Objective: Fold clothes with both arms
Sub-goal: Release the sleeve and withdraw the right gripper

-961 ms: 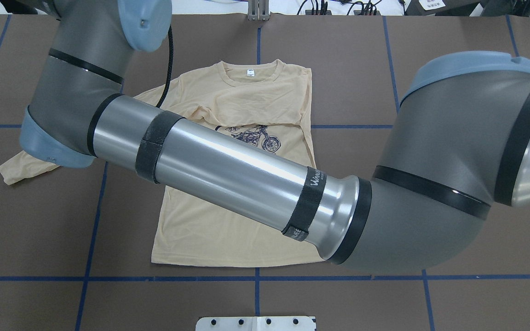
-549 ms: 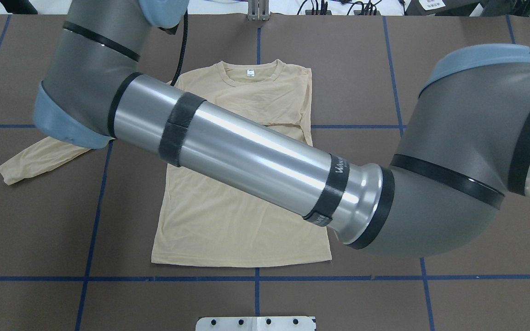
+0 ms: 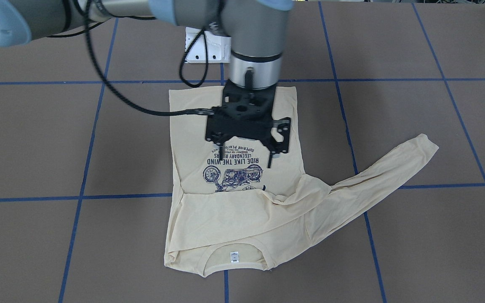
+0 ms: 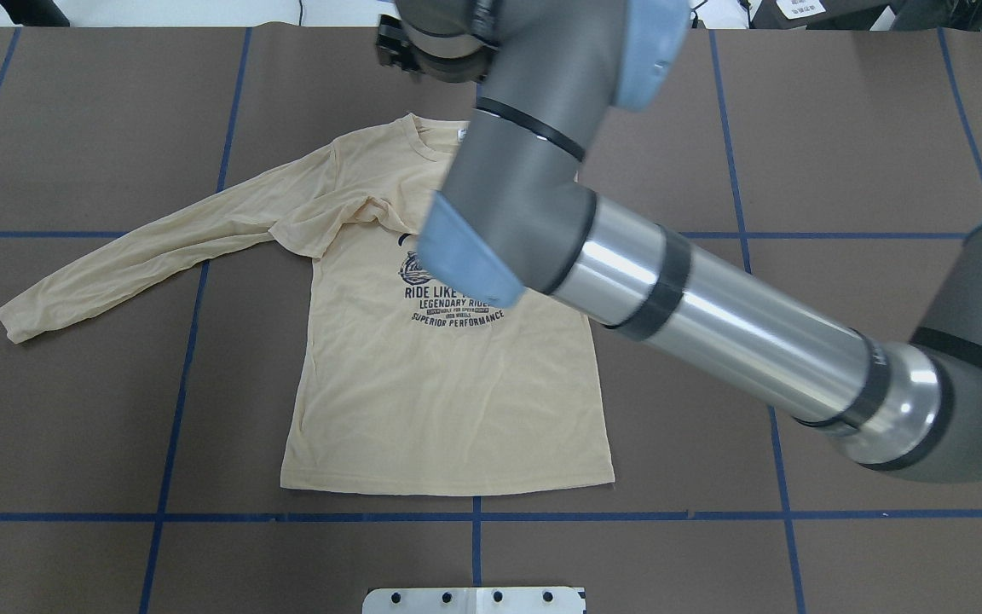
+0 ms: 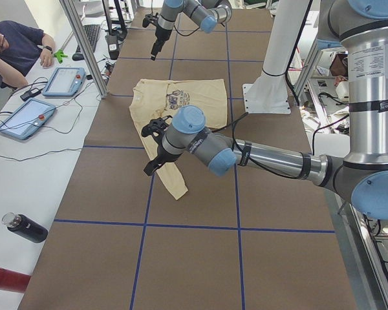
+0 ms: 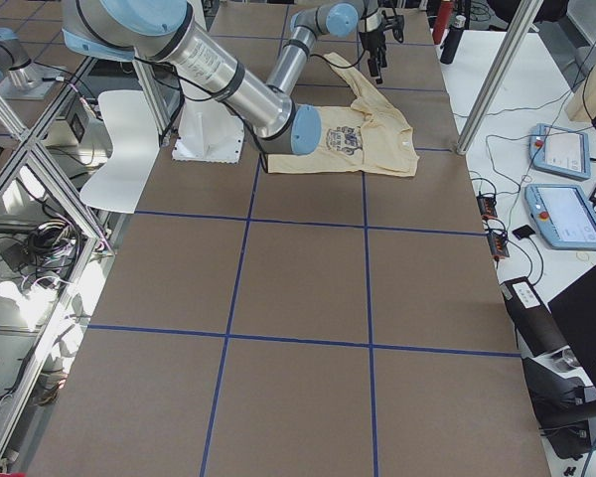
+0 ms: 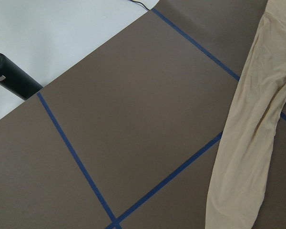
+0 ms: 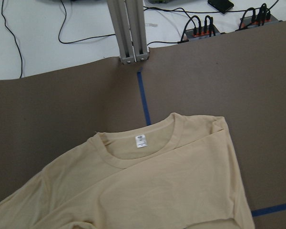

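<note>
Shows right gripper [image 3: 246, 156] at upper centre above the cream T-shirt [image 3: 234, 219], fingers spread and empty; left gripper [image 5: 152, 155] near the outstretched sleeve [image 5: 172, 181], fingers also spread.

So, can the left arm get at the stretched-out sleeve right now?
Probably yes. The left gripper hangs close to the cuff end of the sleeve with nothing showing between them, and the right arm is over the shirt body, well clear.

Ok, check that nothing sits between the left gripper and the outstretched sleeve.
Nothing visible does. The sleeve lies bare on the table, the left gripper hangs near it, and the right arm crosses the shirt at the chest, away from it.
</note>
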Controlling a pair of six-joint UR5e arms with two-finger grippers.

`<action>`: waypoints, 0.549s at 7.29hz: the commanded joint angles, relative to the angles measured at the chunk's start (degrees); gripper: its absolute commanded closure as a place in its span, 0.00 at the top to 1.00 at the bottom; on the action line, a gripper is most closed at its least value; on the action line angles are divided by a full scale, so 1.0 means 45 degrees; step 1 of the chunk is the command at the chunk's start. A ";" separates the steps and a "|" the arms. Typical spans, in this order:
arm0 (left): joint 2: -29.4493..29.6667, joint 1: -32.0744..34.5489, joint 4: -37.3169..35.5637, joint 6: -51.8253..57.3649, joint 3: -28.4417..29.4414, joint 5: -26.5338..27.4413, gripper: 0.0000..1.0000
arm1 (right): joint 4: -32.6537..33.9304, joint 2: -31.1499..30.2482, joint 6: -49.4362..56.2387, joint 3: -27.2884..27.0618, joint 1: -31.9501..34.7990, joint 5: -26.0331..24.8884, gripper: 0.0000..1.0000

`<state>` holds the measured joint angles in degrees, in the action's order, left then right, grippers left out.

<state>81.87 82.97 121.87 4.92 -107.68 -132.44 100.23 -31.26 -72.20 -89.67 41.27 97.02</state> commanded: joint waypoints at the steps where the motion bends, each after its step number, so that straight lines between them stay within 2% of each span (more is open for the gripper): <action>1: -0.0750 -0.1301 0.2008 -0.2215 0.0177 0.0347 1.00 | -0.0066 -0.4616 0.2923 -0.4471 0.1077 0.1266 0.99; 2: -0.1004 -0.1947 0.3334 -0.3309 0.0623 0.1568 1.00 | -0.0163 -0.6278 0.4775 -0.5473 0.1779 0.2143 0.99; 3: -0.1007 -0.2766 0.4604 -0.4770 0.1304 0.2276 1.00 | -0.0183 -0.7513 0.6031 -0.6024 0.2482 0.2867 0.99; 4: -0.1007 -0.3412 0.5893 -0.5926 0.1987 0.2786 1.00 | -0.0996 -0.9034 0.6991 -0.6513 0.2972 0.3280 0.99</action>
<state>77.57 71.65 140.98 -14.61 -102.42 -123.50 98.66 -63.22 -47.47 -115.36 51.29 108.54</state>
